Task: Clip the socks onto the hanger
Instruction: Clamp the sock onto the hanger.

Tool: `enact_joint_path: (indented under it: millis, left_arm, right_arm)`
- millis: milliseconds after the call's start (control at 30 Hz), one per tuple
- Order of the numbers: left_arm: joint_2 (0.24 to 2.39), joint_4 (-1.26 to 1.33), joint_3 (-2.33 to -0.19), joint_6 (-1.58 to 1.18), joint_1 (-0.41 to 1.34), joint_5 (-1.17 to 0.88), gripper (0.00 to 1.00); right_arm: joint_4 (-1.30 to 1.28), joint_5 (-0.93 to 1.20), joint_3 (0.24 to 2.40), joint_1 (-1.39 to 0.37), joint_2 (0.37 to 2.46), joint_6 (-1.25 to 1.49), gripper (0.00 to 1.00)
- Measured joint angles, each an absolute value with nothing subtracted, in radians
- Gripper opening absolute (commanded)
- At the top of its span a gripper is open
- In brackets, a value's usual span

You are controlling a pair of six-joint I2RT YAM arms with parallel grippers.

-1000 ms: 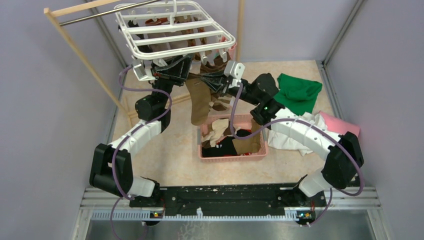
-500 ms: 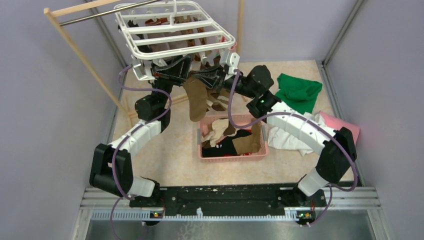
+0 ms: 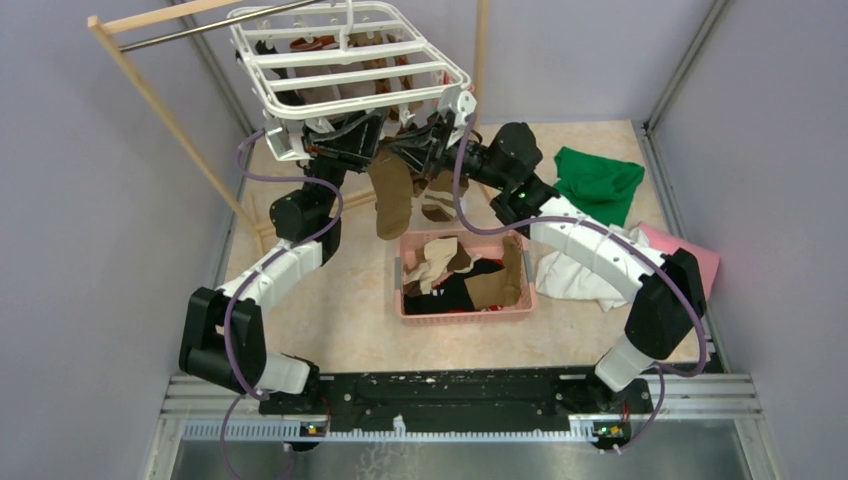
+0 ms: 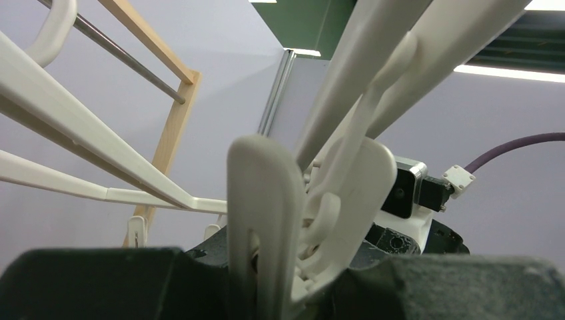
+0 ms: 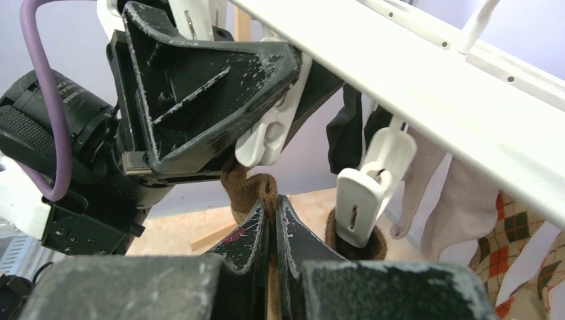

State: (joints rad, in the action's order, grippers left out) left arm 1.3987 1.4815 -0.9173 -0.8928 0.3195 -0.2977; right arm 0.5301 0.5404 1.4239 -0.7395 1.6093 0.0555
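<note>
The white grid hanger (image 3: 350,60) hangs at the top with several socks clipped under it. My left gripper (image 3: 362,135) is just under its near edge, shut on a white clip (image 4: 293,220) and squeezing it. In the right wrist view that clip (image 5: 270,137) sticks out of the left gripper's black fingers (image 5: 200,87). My right gripper (image 5: 273,213) is shut on the cuff of a plain brown sock (image 5: 250,190), which sits right below that clip. The sock (image 3: 392,195) hangs down over the floor. A neighbouring clip (image 5: 366,193) holds another brown sock (image 5: 353,243).
A pink basket (image 3: 465,315) with more socks sits mid-floor under the grippers. A green cloth (image 3: 595,185), a white cloth (image 3: 580,270) and a pink cloth (image 3: 685,250) lie at the right. The wooden rack (image 3: 150,90) with its metal rod stands at the back left.
My right gripper has moved slightly to the left with the brown sock, bringing its cuff to the clip held by my left gripper. The left arm has stayed put.
</note>
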Motion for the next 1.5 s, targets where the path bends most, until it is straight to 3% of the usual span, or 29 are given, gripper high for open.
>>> enact_joint_path:
  millis: [1500]
  left_arm:
    - [1.399, 1.481, -0.918, -0.918, 0.311, -0.313, 0.20]
  right_arm:
    - [0.547, 0.508, 1.489, -0.708, 1.613, 0.234, 0.00]
